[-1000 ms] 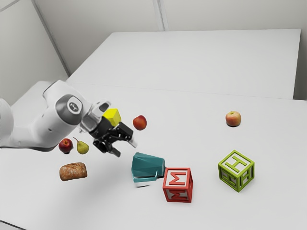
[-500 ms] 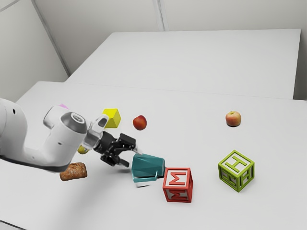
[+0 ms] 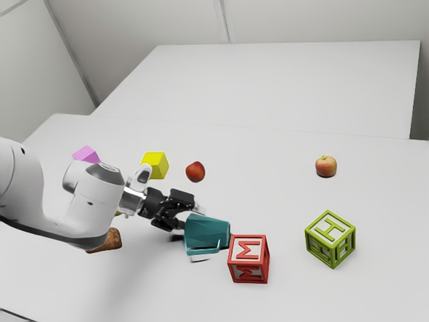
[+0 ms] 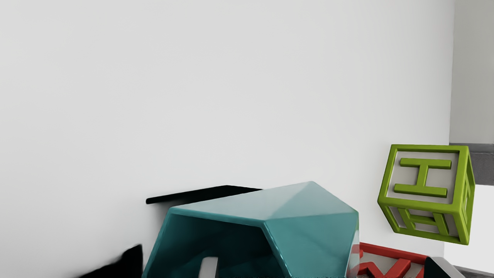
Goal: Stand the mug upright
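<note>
At the middle of the tabletop [image 3: 275, 194], the teal mug [image 3: 206, 231] lies on its side. Its mouth faces the exterior view's left, and its handle [image 3: 202, 251] is on the near side. The red letter block [image 3: 248, 258] sits just beside the mug's base end, limiting room toward the exterior view's right. Past a gap on that side is the green letter block [image 3: 330, 239]. Open surface extends from the mug toward the far side and toward the apple [image 3: 326, 166], well apart at far right. The red fruit [image 3: 195, 172] and the yellow block [image 3: 155, 166] are located on the far side of the arm's hand. The tabletop's far edge runs well beyond them; a near edge crosses the exterior view's lower left corner.

The pincer [image 3: 190, 217] is at the mouth end of the mug, reaching from the exterior view's left. Its fingers [image 4: 208, 267] are spread wide: one tip overlaps the mug's dark mouth, the other is at the outer side. The pincer is not closed on anything. Contact with the mug cannot be determined.
</note>
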`<control>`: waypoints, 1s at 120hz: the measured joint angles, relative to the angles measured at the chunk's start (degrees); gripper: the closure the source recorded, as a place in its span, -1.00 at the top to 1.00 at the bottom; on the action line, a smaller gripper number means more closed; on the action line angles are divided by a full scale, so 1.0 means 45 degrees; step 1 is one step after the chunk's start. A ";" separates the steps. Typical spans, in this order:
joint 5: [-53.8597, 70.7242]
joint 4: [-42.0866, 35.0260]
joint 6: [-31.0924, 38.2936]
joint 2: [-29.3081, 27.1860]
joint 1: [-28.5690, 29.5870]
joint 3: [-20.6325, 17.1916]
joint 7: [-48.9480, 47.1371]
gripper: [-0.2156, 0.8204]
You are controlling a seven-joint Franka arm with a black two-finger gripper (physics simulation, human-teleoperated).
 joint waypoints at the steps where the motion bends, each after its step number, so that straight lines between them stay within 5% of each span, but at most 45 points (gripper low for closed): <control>1: -0.0005 0.0000 -0.0022 0.0001 -0.0010 0.0002 0.0019 0.52; 17: -0.0045 -0.0010 -0.0302 0.0024 -0.0088 -0.0012 0.0193 0.40; 72: -0.0064 -0.0019 -0.0564 0.0036 -0.0127 -0.0040 0.0549 -0.57; 120: 0.0353 0.0022 -0.0505 -0.0723 -0.0128 -0.0050 0.0665 -0.87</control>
